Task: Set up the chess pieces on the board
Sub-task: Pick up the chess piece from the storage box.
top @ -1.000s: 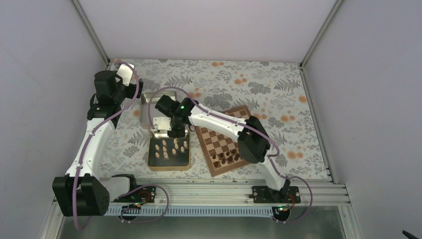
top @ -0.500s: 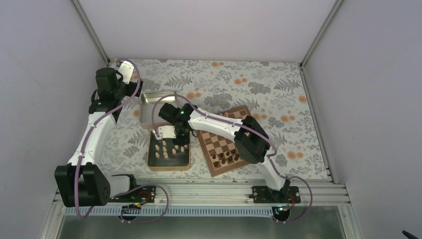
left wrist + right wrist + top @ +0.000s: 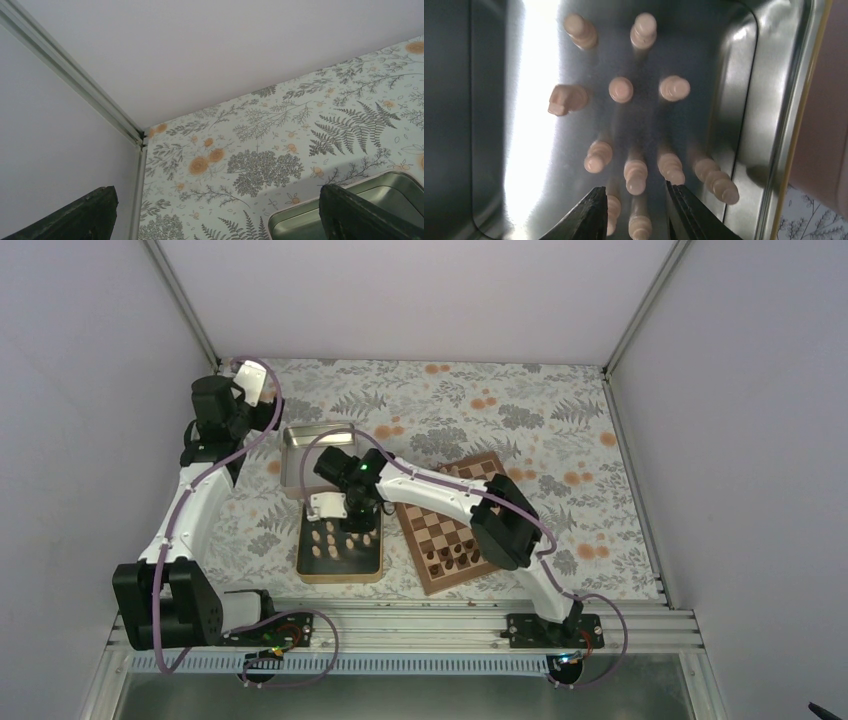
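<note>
Several pale beige chess pieces (image 3: 635, 176) stand in a shiny metal tin (image 3: 744, 100), which lies left of the board (image 3: 470, 502) in the top view. My right gripper (image 3: 636, 192) hangs open just above them, fingers (image 3: 591, 215) either side of one piece (image 3: 640, 226), touching nothing. From above, the right gripper (image 3: 352, 528) is over the tin's (image 3: 340, 577) far end. My left gripper (image 3: 215, 205) is open and empty, raised at the back left (image 3: 265, 412). Dark chessmen (image 3: 452, 556) stand on the board's near rows.
A second metal tin (image 3: 296, 458), with nothing showing in it, lies behind the tin of pieces; its corner (image 3: 300, 225) shows under the left gripper. The right arm's forearm (image 3: 440, 490) crosses the board's far left corner. White walls close in the left, back and right.
The right gripper has come toward the near side and lower, over the tin of pale pieces, and its jaws have opened slightly. The left wrist has turned a little.
</note>
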Tool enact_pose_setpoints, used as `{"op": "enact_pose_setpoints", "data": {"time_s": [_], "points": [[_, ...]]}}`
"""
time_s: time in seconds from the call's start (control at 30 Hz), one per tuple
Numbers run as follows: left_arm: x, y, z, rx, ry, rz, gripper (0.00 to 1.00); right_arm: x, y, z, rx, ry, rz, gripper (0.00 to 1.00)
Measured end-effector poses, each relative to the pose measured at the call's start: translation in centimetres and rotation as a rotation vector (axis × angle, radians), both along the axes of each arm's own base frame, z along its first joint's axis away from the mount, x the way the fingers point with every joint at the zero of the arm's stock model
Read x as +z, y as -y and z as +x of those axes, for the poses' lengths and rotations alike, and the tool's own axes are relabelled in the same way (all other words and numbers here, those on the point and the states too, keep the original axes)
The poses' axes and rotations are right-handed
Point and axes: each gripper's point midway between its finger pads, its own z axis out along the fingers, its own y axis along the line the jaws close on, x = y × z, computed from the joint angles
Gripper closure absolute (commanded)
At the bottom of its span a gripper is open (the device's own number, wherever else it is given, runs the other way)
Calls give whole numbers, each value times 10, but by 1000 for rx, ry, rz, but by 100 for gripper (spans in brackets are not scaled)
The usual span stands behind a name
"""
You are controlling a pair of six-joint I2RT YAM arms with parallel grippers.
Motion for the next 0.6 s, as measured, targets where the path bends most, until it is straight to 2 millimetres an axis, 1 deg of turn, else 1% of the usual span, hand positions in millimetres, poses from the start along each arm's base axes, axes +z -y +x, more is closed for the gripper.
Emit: {"op": "enact_pose_setpoints", "data": {"time_s": [0.13, 0.27, 0.33, 0.43, 0.53, 0.6], "points": [[0, 0, 0, 2, 3, -9, 0, 8, -14, -10, 26, -12, 34, 66], [0, 0, 0, 6, 6, -18, 0, 10, -27, -26, 60, -32, 56, 66], [-4, 0, -1, 7, 0, -22, 0, 6, -31, -35, 76, -45, 52, 66], [-10, 0, -2, 7, -12, -23, 0, -5, -33, -46, 92, -66, 34, 66], [-14, 0, -3, 8, -22, -24, 0, -14, -34, -51, 96, -82, 17, 66], [-15, 0, -3, 8, -23, -25, 0, -16, -34, -53, 97, -86, 14, 66]]}}
